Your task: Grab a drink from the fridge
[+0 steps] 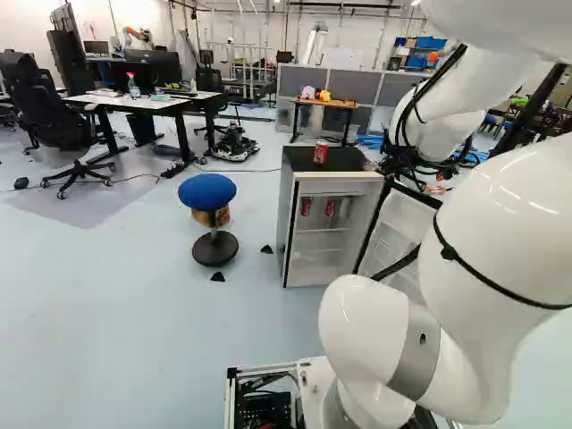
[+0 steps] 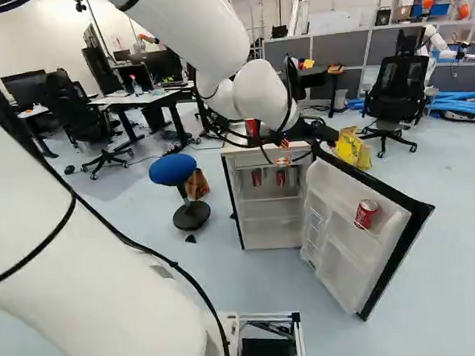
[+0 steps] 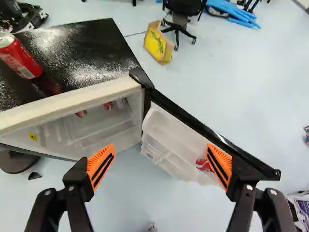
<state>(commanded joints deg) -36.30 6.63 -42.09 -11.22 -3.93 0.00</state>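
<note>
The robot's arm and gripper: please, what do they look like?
The rounded white arm has a grey band at a lower joint and thin black cables along it. Its black gripper has two fingers with ribbed orange pads, each showing black stripes.

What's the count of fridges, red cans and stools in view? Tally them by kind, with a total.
Fridge: 1
Red cans: 4 (one on top, two inside, one in the open door)
Blue stool: 1
Total: 6

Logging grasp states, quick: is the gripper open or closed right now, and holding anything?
Gripper: open, its two fingers wide apart, holding nothing.
</note>
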